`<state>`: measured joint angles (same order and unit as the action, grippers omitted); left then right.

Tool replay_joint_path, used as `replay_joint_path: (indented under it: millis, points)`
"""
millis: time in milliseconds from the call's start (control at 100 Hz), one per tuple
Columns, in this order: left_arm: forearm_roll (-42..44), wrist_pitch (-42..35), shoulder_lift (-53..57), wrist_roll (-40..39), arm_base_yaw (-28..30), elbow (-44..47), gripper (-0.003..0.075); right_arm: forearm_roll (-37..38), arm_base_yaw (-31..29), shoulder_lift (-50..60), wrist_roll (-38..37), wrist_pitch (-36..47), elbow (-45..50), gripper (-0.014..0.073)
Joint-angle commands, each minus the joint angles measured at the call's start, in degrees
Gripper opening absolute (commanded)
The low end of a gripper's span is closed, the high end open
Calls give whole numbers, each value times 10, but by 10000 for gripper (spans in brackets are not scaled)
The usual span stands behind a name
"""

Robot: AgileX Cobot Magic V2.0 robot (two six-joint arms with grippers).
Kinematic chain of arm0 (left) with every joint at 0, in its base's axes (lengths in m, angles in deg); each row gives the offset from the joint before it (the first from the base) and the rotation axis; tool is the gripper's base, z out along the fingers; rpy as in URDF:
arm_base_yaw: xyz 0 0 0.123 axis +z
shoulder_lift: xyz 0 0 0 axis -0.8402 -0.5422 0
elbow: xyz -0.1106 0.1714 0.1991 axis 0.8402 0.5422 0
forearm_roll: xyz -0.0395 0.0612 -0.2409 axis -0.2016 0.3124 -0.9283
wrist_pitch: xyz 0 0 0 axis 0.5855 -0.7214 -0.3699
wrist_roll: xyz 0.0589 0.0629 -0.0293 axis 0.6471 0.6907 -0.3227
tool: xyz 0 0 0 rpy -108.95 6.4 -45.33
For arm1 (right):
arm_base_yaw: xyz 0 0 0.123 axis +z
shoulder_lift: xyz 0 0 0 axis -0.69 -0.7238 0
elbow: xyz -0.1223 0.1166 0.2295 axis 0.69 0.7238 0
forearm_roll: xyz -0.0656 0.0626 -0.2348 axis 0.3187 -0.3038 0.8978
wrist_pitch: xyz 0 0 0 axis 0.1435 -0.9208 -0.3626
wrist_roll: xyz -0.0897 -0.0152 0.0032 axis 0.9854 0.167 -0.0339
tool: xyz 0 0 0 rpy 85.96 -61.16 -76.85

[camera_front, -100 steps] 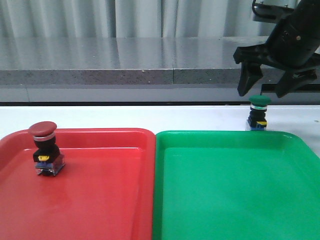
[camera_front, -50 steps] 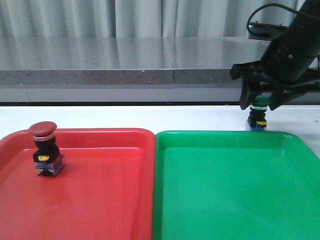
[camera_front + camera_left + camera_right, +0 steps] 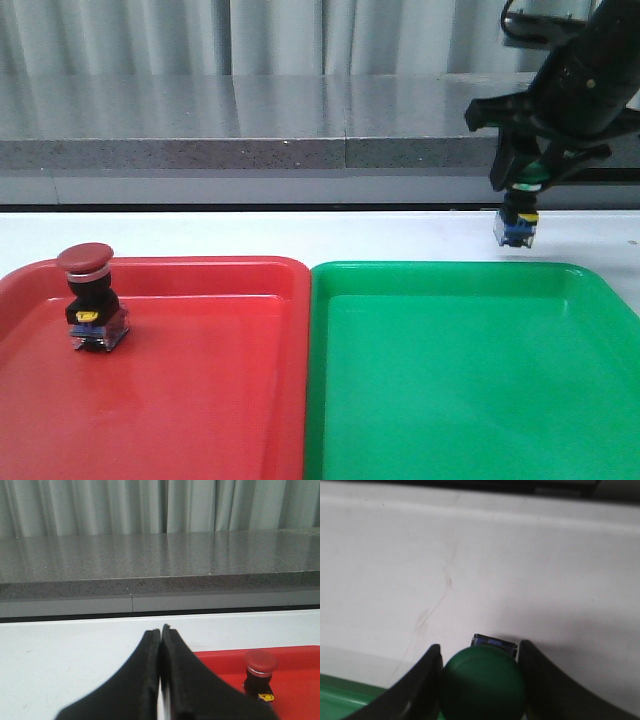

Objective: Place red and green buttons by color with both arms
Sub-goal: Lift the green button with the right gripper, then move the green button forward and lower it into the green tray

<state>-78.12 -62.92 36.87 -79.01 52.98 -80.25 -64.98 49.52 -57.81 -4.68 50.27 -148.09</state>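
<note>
My right tool (image 3: 527,178) is clamped on the green button (image 3: 516,226), its fingers (image 3: 420,685) pressing both sides of the green cap, as the right wrist view shows. From the front, the button's clear-blue base hangs just above the white table (image 3: 250,235), over the strip behind the far edge of the green tray (image 3: 460,370), toward the tray's far right corner. So I judge the step in hand to be the carry: the button is gripped and off the table, but not yet over its tray.

The red button (image 3: 90,298) stands upright inside the red tray (image 3: 200,390), near that tray's far left corner, so that half of the sorting looks done. My left tool (image 3: 161,645) is pinched fully together with nothing between its fingers, hovering off to the left of the red tray.

What comes next, as I see it: bring the green button toward me across the tray's raised far rim, high enough that the base clears it. Then I should lower until the base sits flat on the tray floor, and only then let go, since the grip is on the rounded cap and the button could tip if dropped.
</note>
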Motion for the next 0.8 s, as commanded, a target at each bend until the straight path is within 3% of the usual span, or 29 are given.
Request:
replay_joint_path:
  millis: [0,330,790]
  points:
    - [-1,-52,17,-4,2,25,-19,3,-1,61,6,21,-19,251]
    - [-1,-52,17,-4,2,25,-19,12,33,144,6,-91,-2,251]
    - [-1,-52,17,-4,2,25,-19,12,125,178,-56,-26,133,251]
